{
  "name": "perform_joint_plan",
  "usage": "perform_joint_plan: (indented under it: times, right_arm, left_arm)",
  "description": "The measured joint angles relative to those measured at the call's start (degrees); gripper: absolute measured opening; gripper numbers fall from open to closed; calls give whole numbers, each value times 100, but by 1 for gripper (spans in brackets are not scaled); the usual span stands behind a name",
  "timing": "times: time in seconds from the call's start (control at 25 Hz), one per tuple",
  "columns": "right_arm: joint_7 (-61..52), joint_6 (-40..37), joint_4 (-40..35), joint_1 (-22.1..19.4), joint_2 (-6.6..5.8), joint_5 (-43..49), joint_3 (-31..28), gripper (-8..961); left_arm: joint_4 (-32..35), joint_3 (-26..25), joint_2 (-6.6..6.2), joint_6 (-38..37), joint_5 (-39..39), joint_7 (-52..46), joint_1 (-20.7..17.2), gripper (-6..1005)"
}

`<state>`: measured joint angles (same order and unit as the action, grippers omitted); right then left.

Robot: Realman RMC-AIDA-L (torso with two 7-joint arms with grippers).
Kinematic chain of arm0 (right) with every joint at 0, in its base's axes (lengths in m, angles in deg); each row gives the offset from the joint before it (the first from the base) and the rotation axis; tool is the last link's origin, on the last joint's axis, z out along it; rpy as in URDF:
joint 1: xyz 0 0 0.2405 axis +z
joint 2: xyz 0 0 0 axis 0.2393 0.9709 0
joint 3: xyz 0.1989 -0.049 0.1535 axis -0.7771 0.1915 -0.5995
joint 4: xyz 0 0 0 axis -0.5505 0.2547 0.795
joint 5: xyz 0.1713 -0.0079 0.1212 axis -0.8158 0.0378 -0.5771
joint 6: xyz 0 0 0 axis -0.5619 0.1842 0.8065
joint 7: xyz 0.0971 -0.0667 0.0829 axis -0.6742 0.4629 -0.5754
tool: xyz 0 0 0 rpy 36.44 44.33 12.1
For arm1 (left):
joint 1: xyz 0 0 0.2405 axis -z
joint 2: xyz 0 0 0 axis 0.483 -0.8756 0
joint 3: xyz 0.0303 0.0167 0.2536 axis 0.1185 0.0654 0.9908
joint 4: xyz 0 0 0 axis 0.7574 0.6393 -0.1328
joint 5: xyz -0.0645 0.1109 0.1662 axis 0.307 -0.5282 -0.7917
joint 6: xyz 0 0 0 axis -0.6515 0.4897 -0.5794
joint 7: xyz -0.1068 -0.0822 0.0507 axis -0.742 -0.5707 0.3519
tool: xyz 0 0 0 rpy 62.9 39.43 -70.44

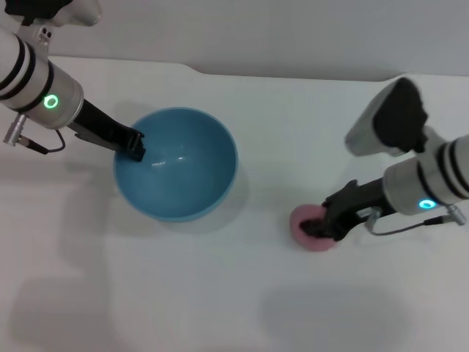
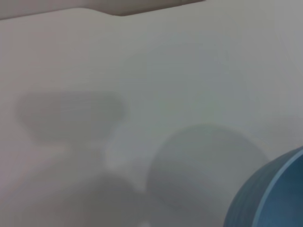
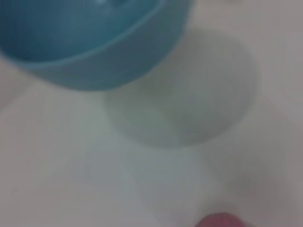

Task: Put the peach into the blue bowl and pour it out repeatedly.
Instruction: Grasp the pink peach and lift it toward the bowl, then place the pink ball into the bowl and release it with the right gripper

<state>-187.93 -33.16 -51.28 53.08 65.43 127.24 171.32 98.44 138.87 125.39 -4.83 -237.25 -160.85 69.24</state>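
**Ana:** Right gripper (image 1: 322, 226) sits low on the white table (image 1: 220, 293), its dark fingers closed around the pink peach (image 1: 308, 233). The peach appears to rest on the table, well to the right of the blue bowl (image 1: 176, 163).

**Ben:** And the other arm?

**Ana:** Left gripper (image 1: 136, 145) pinches the bowl's left rim, one finger inside and one outside. The bowl looks tilted, its opening turned toward the right arm. It holds nothing.

**Ben:** What could go wrong from here?

**Ana:** The peach is round and smooth, so it could squirt out of the fingers as it lifts and roll off across the table. A release too high could bounce it off the glossy wall and out. The thin rim grip is another weak spot: the bowl could swing or slip free when it tips to pour.
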Motion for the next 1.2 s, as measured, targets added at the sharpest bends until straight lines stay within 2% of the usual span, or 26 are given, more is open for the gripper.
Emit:
perform_joint_plan:
  times: [0.04,0.12,0.24,0.28,0.44,0.52,0.6,0.64,0.88,0.96,1.2]
  right_arm:
    - [0,0,0,0,0,0,0,357]
    - [10,-13,-178,-192,11,36,-380,322]
    - [259,-189,-316,-408,2,42,-1207,273]
    - [259,-189,-316,-408,2,42,-1207,265]
    - [515,-469,-511,-510,-5,48,-1802,232]
    - [528,-550,-745,-569,-4,48,-1941,224]
    - [530,-689,-1037,-610,5,49,-1992,215]
    - [531,-776,-1186,-615,10,50,-1999,211]
    - [533,-1530,-2007,-540,27,27,-1904,186]
    - [534,-1771,-2195,-513,33,5,-1795,168]
    - [536,-2100,-2360,-473,51,-5,-1267,115]
  left_arm:
    - [0,0,0,0,0,0,0,1]
    - [-12,10,4,-11,0,-24,44,1]
    - [-101,112,25,-45,0,-48,150,0]
    - [-162,197,30,-43,10,-54,195,0]
    - [-519,695,48,46,207,-148,419,1]
    - [-716,1201,84,288,588,-292,532,1]
    - [-716,1201,84,288,588,-292,532,1]
    - [-778,1829,95,600,984,-515,568,0]
    - [-857,2982,127,1259,1322,-1253,601,1]
    - [-910,3129,135,1330,1493,-1292,609,2]
    - [-1210,3144,139,1427,1750,-1297,631,4]
